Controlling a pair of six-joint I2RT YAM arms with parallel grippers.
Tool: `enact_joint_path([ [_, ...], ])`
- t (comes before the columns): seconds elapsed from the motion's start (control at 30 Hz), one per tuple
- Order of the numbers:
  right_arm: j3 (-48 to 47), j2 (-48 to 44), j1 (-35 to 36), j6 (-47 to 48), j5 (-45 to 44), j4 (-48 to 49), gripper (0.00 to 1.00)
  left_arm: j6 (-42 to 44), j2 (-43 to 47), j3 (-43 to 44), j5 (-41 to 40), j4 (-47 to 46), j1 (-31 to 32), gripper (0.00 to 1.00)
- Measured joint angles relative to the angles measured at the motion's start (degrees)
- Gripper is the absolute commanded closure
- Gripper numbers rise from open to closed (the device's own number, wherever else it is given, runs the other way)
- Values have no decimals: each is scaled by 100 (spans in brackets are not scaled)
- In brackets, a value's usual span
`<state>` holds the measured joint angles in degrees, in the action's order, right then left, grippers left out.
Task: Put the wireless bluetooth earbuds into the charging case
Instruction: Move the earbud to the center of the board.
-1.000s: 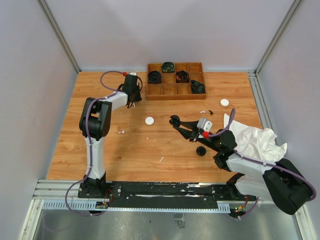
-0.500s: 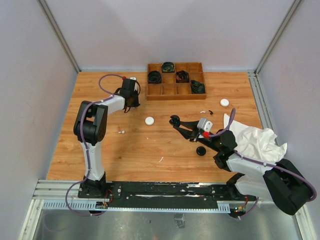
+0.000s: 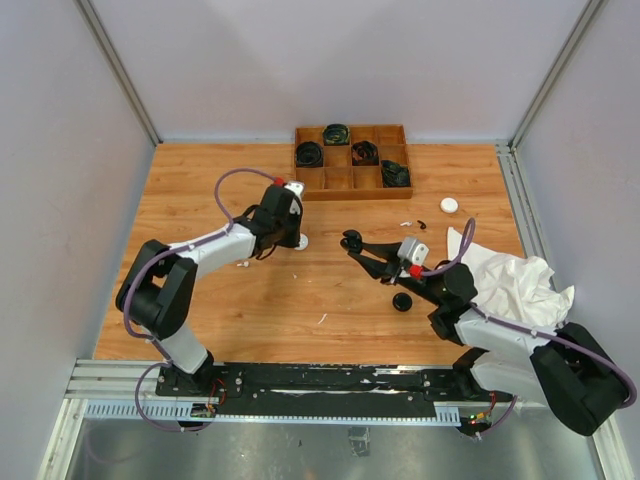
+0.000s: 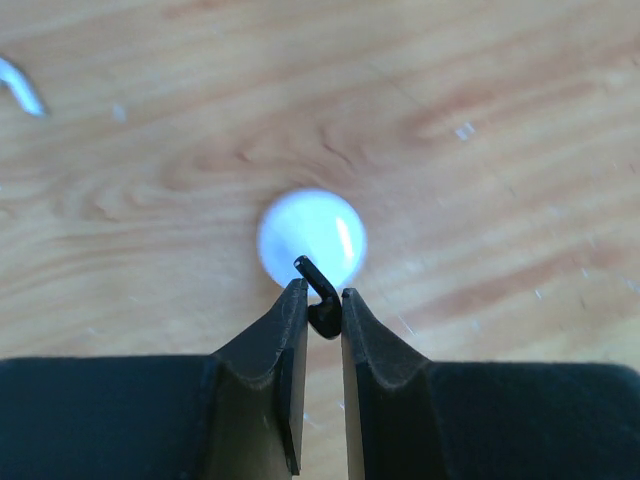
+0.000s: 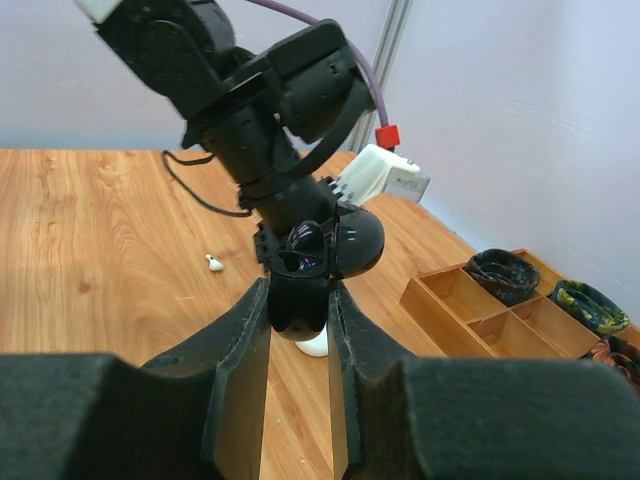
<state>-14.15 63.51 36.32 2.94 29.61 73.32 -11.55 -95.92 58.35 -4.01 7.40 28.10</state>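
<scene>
Pale lavender walls [image 3: 300, 60] enclose a wood-grain table [image 3: 270, 290] framed by aluminium posts [image 3: 118, 70].

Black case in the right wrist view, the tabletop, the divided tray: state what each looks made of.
Black case: probably hard plastic, glossy; bright highlights show on its rounded shell.
Tabletop: wood or wood-look laminate, satin; real and printed grain cannot be told apart.
Divided tray: apparently thin wooden boards, matt, with plain cut edges.

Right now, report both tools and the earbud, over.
Left tool shut on black earbud, over white case. Right tool shut on open black case.
</scene>
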Motion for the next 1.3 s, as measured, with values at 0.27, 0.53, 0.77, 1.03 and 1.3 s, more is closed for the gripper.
enact_joint_path([
  [0.27,197,-345,0,-13,-219,-85,99,-9,586,-800,105,7,1086,88],
  [0.53,413,-793,0,24,-647,-358,99,-177,577,-1189,13,-11,1805,88],
  [0.77,420,-999,0,105,-848,-693,99,-328,413,-1228,-258,13,1937,81],
  [1.03,420,-992,4,144,-879,-846,98,-485,426,-1233,-538,103,1956,64],
  [1.3,420,-992,4,142,-879,-848,98,-621,566,-1320,-802,304,1967,61],
])
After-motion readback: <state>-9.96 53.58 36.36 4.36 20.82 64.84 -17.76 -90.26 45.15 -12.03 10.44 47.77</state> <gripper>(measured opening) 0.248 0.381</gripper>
